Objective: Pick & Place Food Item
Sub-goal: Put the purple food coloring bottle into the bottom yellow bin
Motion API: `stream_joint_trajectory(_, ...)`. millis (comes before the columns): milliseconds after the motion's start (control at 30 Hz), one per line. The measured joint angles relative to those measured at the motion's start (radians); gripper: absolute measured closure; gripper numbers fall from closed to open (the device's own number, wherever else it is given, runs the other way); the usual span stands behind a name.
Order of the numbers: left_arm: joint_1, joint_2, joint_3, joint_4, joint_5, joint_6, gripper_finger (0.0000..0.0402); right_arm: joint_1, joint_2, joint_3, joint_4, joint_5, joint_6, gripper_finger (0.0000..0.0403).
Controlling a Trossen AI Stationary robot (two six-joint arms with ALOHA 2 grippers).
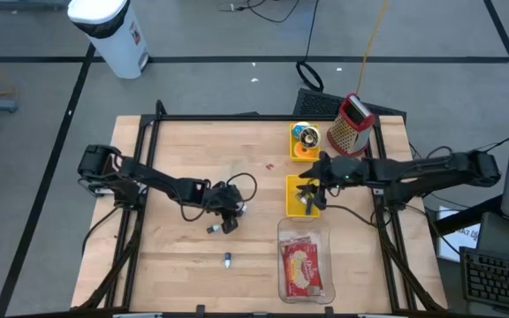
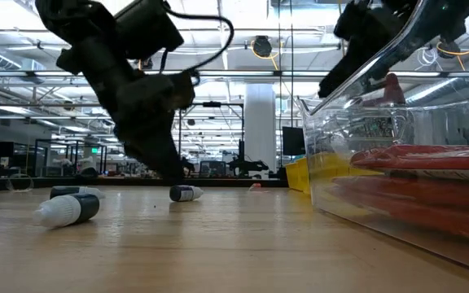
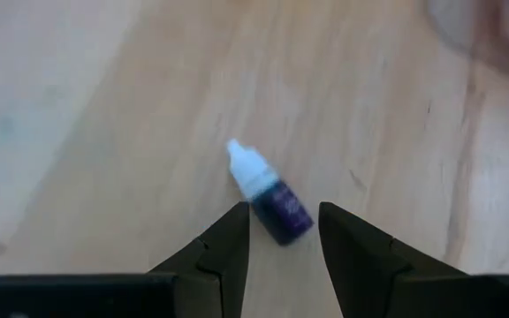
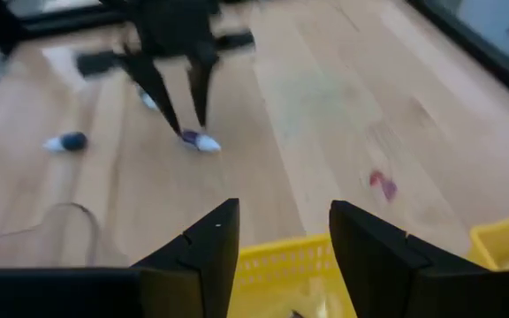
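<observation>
A small dropper bottle (image 3: 268, 196), dark purple in the body with a white cap and pointed tip, lies on its side on the wooden surface (image 1: 193, 159) near the middle, slightly left of center. The left hand (image 3: 283, 237) hangs directly over it, angled downward, its two dark fingers (image 3: 228, 243) set apart with the bottle's dark end between their tips; nothing is held. In the low view the same bottle (image 2: 186, 193) rests flat on the wood beneath that arm.

A second, similar bottle (image 1: 227, 260) lies nearer the front edge, well apart from the first.

To the right, a yellow tray (image 1: 292, 187) sits at mid-surface, and the right hand (image 4: 283, 237) is raised above it, fingers spread and empty. Beyond that, toward the far edge, a smaller yellow container (image 1: 297, 152) holds a round item, and a red-handled metal grater (image 1: 351, 125) stands just beside it. At the near right, a clear plastic box (image 1: 303, 231) holds a red-and-yellow packaged food item (image 1: 303, 268). A small red scrap (image 4: 382, 185) lies on the wood left of the tray.
</observation>
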Motion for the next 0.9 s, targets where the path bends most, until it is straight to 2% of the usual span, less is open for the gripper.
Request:
stream_joint_trajectory(233,0.000,0.057,0.000,0.024,0.003,-0.081,0.0266,0.054,-0.034,0.000,0.000,0.038,-0.019,0.0243)
stream_joint_trajectory(400,-0.001,0.086,0.002,0.051,-0.013,-0.057,0.0266,0.074,-0.017,0.000,0.000,0.076,-0.021,0.0243)
stream_joint_trajectory(700,-0.011,0.110,0.002,0.104,-0.093,0.295,0.0266,0.073,0.005,0.000,0.000,0.076,-0.021,0.0243)
stream_joint_trajectory(900,-0.010,0.117,0.002,0.120,-0.104,0.459,0.0266,0.073,0.004,0.000,0.000,0.076,-0.014,0.0243)
